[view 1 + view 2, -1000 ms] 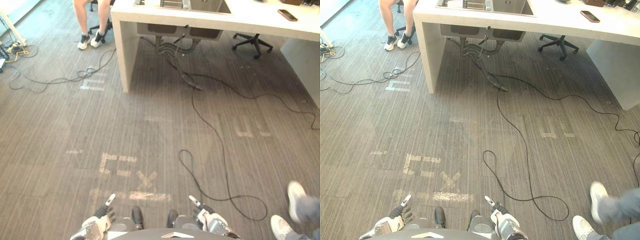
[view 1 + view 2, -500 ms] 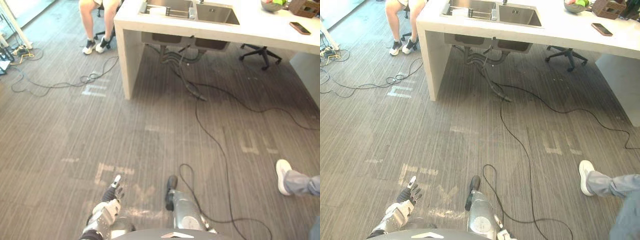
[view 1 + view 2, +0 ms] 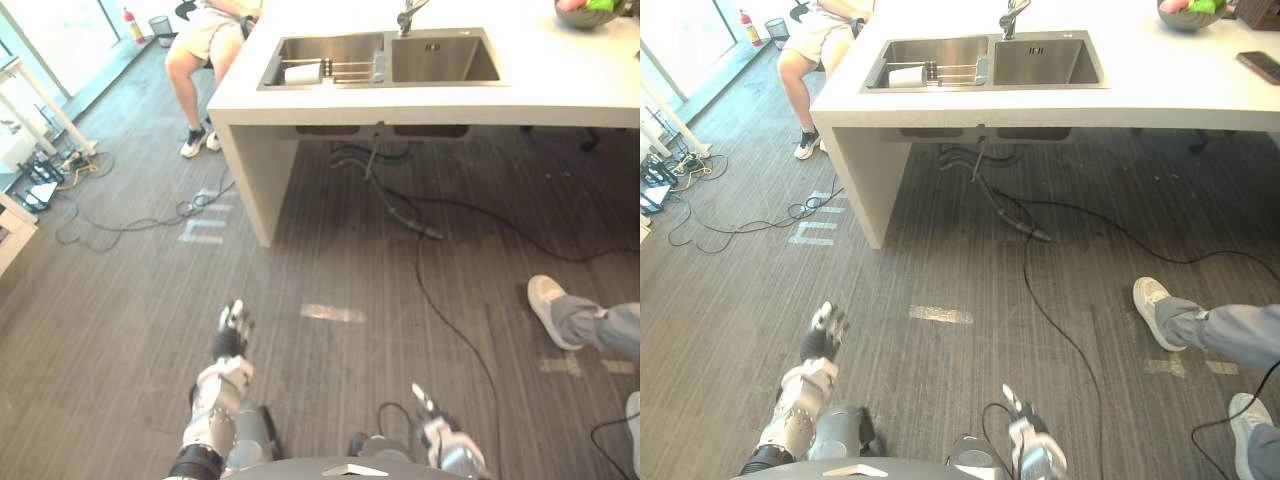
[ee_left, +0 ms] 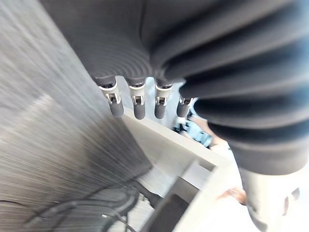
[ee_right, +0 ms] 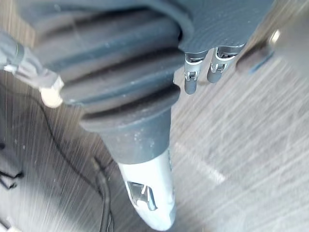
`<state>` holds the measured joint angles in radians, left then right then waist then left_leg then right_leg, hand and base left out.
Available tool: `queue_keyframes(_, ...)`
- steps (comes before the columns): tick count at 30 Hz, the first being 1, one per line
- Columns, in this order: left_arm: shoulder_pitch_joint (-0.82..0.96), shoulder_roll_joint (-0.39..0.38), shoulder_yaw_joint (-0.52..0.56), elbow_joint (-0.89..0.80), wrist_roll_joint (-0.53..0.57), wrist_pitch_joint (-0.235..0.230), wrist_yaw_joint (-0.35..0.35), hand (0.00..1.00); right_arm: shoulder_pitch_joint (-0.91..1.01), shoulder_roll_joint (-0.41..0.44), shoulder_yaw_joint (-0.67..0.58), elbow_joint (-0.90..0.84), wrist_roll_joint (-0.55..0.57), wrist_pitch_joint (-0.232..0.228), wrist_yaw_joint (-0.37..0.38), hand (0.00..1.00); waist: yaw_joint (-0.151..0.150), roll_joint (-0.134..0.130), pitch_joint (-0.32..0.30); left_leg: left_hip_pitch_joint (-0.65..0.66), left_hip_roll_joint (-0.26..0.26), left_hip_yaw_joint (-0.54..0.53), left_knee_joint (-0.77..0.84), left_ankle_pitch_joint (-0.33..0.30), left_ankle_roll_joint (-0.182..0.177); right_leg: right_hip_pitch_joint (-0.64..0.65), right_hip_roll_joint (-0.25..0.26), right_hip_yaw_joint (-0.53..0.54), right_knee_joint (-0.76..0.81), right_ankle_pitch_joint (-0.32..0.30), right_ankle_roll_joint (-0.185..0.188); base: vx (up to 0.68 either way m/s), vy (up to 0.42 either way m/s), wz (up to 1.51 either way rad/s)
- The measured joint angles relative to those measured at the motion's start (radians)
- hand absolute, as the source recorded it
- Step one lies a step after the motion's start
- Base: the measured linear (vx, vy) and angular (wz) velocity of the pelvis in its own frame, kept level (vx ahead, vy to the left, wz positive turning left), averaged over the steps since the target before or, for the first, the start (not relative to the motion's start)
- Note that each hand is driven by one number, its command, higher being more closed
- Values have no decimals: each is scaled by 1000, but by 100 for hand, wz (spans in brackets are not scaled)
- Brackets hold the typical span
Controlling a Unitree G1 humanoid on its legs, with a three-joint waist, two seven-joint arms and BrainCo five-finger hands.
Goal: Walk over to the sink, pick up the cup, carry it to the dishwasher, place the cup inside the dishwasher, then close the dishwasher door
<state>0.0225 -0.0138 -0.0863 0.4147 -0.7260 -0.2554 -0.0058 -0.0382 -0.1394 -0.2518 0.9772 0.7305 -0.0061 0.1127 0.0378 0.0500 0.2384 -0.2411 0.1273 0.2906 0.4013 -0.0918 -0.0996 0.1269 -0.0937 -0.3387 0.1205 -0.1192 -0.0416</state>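
Ahead, white counter, steel sink, grey carpet

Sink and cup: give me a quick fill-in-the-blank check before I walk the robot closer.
The cup lies in the ____ basin of the sink.
The left hand and the right hand are both open, holding ____.
A phone rests on the white ____.
Missing words: left; nothing; counter.
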Motion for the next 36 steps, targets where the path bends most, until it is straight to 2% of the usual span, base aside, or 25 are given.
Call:
queue_keyframes(3, 14, 0, -25, -117, 33, -30, 67, 0, 5, -12, 14, -22, 0, 3, -10, 0, 21, 8, 5, -2, -75, -71, -291, 114, -25, 65, -4, 7, 3, -46, 41, 385, 141, -9)
queue_keyframes(5, 15, -1, -22, -140, 34, -33, 100, 0, 55, -13, 4, -21, 19, 19, -14, 0, 29, 23, 5, 20, -64, -61, -291, 123, -26, 116, 5, 8, 56, -122, 81, 462, 246, -3)
queue_keyframes(6, 19, 0, -20, -152, 34, -44, 109, 0, 87, -16, -25, -11, 69, 55, -18, 0, 32, 50, -1, 47, -34, -45, -291, 195, 51, 150, 31, 24, 95, -185, 108, 413, 224, 1)
queue_keyframes(7, 15, 8, -3, -164, 34, -49, 113, 0, 100, 0, -48, 18, 110, 91, -29, 0, 31, 23, -1, 50, -42, -22, -240, 257, 131, 168, 7, 32, 131, -228, 112, 404, 207, 1)
queue_keyframes(9, 5, 29, 27, -206, 34, -68, 130, 0, 117, 35, -82, 59, 130, 127, -35, 0, 35, -46, -5, 29, -89, -6, -207, 207, 166, 166, -39, 58, 122, -240, 109, 360, 156, 10)
queue_keyframes(10, -6, 33, 27, -240, 35, -74, 146, 0, 125, 50, -119, 84, 125, 135, -37, 0, 39, -58, -5, 7, -106, -9, -183, 180, 174, 164, -51, 65, 107, -216, 106, 352, 163, 16)
queue_keyframes(14, -6, 32, 27, -336, 64, -70, 211, 0, 152, 50, -223, 154, 67, 136, -39, 0, 44, -48, -28, 14, -142, -8, -180, 114, 192, 132, -81, 124, 158, -118, 111, 324, 207, 5)
queue_keyframes(16, -7, 32, 27, -396, 87, -67, 221, 0, 171, 52, -262, 161, 44, 118, -35, 0, 37, -41, -52, 41, -164, -9, -232, 109, 200, 31, -110, 177, 352, -71, 182, 285, 199, 7)
queue_keyframes(17, -12, 35, 27, -443, 113, -63, 222, 0, 172, 57, -269, 159, 26, 108, -33, 0, 27, -40, -54, 66, -173, -8, -253, 101, 210, -57, -120, 230, 554, -14, 292, 260, 158, 8)
queue_keyframes(18, -19, 43, 29, -472, 133, -52, 227, 0, 171, 66, -270, 157, 2, 95, -33, 0, 23, -44, -54, 89, -181, -9, -262, 93, 213, -137, -128, 255, 723, 26, 337, 240, 120, 2)
queue_keyframes(19, -19, 53, 30, -498, 144, -38, 238, 0, 172, 77, -275, 156, -15, 82, -34, 0, 24, -47, -54, 122, -192, -6, -279, 85, 212, -198, -147, 251, 869, 34, 329, 286, 122, -16)
queue_keyframes(20, -15, 54, 33, -522, 147, -24, 249, 0, 172, 80, -287, 137, -31, 60, -32, 0, 16, -44, -53, 187, -207, 1, -308, 74, 202, -276, -195, 189, 1016, 12, 246, 243, 89, -23)
queue_keyframes(22, -18, 54, 38, -527, 148, -25, 254, 0, 171, 80, -281, 131, -32, 50, -28, 0, 3, -33, -55, 235, -207, 3, -321, 58, 193, -334, -222, 125, 1023, -43, 143, 259, 29, -14)
queue_keyframes(23, -19, 55, 44, -541, 147, -33, 254, 0, 172, 80, -260, 114, -39, 50, -31, 0, -5, -32, -57, 271, -202, 1, -331, 44, 182, -375, -225, 87, 925, -88, 119, 226, -17, -3)
queue_keyframes(24, -21, 54, 44, -548, 146, -34, 254, 0, 175, 85, -258, 106, -46, 49, -33, 0, -9, -32, -57, 280, -198, -2, -332, 40, 177, -383, -224, 76, 871, -100, 114, 233, -82, 6)
queue_keyframes(26, -50, 56, 37, -566, 140, -50, 249, 0, 189, 98, -257, 95, -63, 50, -39, 0, -17, -16, -59, 287, -162, -24, -301, 9, 154, -399, -194, 57, 573, -103, 107, 244, -159, 29)
queue_keyframes(28, -104, 86, 41, -567, 128, -63, 238, 0, 218, 98, -219, 100, -68, 59, -38, 0, -32, -12, -58, 279, -113, -77, -209, -46, 113, -372, -159, 96, 315, 13, 112, 277, -252, 66)
queue_keyframes(29, -110, 91, 42, -569, 118, -64, 235, 0, 228, 100, -210, 101, -68, 59, -38, 0, -34, -20, -63, 285, -109, -92, -195, -61, 100, -361, -160, 101, 285, 55, 112, 280, -319, 65)
queue_keyframes(30, -112, 104, 46, -583, 94, -70, 229, 0, 243, 109, -186, 104, -70, 61, -35, 0, -34, -46, -78, 299, -114, -113, -176, -90, 80, -335, -170, 104, 237, 161, 101, 333, -403, 49)
queue_keyframes(31, -110, 112, 45, -603, 76, -74, 218, 0, 269, 121, -181, 118, -70, 63, -21, 0, -23, -88, -107, 301, -116, -128, -152, -121, 61, -303, -181, 91, 208, 140, 127, 364, -435, 33)
queue_keyframes(32, -108, 94, 44, -601, 66, -78, 214, 0, 261, 115, -183, 129, -70, 64, -15, 0, -16, -69, -112, 297, -90, -132, -135, -135, 45, -296, -161, 73, 200, 130, 125, 319, -407, 20)
queue_keyframes(33, -107, 63, 33, -602, 47, -70, 208, 0, 257, 91, -183, 135, -88, 61, 3, 0, -8, -36, -126, 278, -51, -143, -125, -145, 28, -295, -123, 45, 185, 117, 113, 320, -364, 9)
queue_keyframes(34, -107, 43, 19, -601, 15, -50, 194, 0, 243, 74, -184, 134, -101, 60, 16, 0, -6, -16, -127, 285, -26, -153, -146, -139, 19, -294, -96, 28, 176, 108, 100, 241, -268, 13)
queue_keyframes(35, -108, 39, 14, -600, -7, -34, 189, 0, 234, 72, -188, 134, -98, 61, 21, 0, -7, -10, -127, 295, -18, -153, -167, -127, 12, -291, -87, 23, 177, 103, 94, 155, -147, 4)
queue_keyframes(36, -121, 43, 19, -499, -93, 47, 65, 0, 247, 113, -302, 138, -52, 117, 168, 0, -7, -58, -149, 346, -41, -149, -278, -73, 18, -213, -64, 23, 26, 184, 110, 0, 0, 0)
